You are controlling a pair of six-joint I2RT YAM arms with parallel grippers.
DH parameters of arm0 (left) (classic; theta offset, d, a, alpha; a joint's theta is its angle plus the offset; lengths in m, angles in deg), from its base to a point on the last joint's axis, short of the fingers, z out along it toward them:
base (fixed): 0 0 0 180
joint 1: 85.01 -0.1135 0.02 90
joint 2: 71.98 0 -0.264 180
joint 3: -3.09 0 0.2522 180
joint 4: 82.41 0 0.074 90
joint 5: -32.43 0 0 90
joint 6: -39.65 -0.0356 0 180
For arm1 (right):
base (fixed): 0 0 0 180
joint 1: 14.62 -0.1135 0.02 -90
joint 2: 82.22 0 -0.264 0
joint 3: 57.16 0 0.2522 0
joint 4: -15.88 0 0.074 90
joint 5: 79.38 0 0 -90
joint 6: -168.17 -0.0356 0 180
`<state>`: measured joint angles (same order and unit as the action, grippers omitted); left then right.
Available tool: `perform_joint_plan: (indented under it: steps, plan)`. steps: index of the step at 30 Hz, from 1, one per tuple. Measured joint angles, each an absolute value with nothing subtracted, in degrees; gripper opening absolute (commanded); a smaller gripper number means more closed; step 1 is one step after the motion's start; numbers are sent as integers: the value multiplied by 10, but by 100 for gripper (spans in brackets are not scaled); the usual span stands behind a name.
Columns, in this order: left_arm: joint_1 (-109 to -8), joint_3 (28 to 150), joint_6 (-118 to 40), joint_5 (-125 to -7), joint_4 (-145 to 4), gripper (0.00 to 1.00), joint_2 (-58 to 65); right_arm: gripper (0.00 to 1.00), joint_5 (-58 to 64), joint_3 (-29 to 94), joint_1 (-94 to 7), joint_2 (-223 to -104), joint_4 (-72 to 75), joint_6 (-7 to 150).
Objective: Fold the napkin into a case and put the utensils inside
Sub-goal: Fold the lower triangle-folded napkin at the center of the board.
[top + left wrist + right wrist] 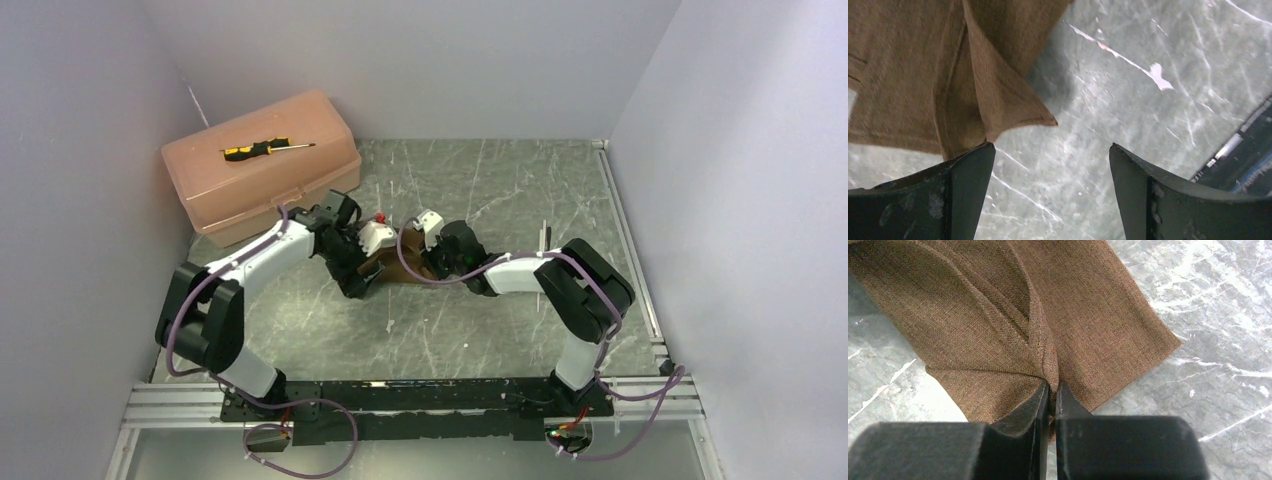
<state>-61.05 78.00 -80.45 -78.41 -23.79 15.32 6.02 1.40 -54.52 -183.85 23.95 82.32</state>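
Note:
The brown napkin lies partly folded in the middle of the table, between my two grippers. In the right wrist view the napkin shows layered folds, and my right gripper is shut on a raised fold ridge at its near edge. In the left wrist view the napkin fills the upper left, with a pointed corner lifted off the table. My left gripper is open and empty, its left finger just at the cloth's edge. A thin silvery utensil lies by the right arm, mostly hidden.
A pink box stands at the back left with a yellow-and-black screwdriver on its lid. Walls close in the table on the left, back and right. A metal rail runs along the near edge.

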Motion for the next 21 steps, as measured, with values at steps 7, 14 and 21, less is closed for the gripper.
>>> perform_joint_plan:
  steps: [7,14,21]
  plan:
    - [-587,778,-750,-707,-321,88,186,0,49,31,-540,-1846,220,809]
    - [-587,777,-701,-646,-372,85,207,0,43,34,-537,-1846,215,809]
    - [-581,780,-680,-621,-379,77,224,0,36,34,-533,-1846,214,809]
